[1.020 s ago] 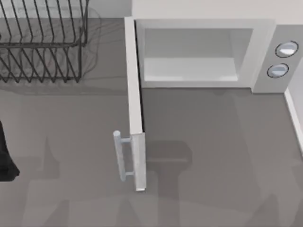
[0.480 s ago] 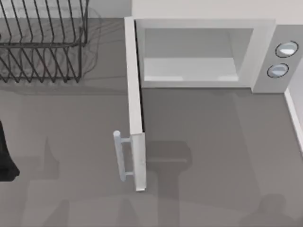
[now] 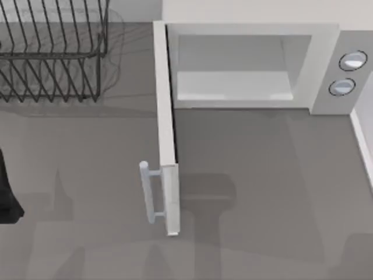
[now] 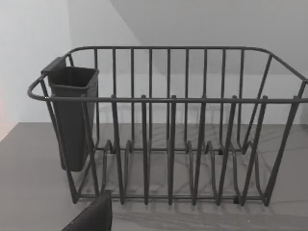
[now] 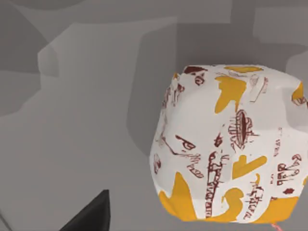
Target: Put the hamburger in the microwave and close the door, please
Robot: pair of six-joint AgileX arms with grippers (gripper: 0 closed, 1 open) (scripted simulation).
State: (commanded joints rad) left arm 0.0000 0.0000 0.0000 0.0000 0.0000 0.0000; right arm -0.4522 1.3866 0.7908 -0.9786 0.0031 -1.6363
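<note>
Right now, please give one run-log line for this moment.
door: open | microwave: cavity bare | hamburger: near right wrist, not inside | left arm: parked at table's left edge

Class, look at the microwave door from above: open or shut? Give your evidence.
Open. The door stands swung out edge-on from the microwave, handle at its far end, leaving the pale cavity exposed.
</note>
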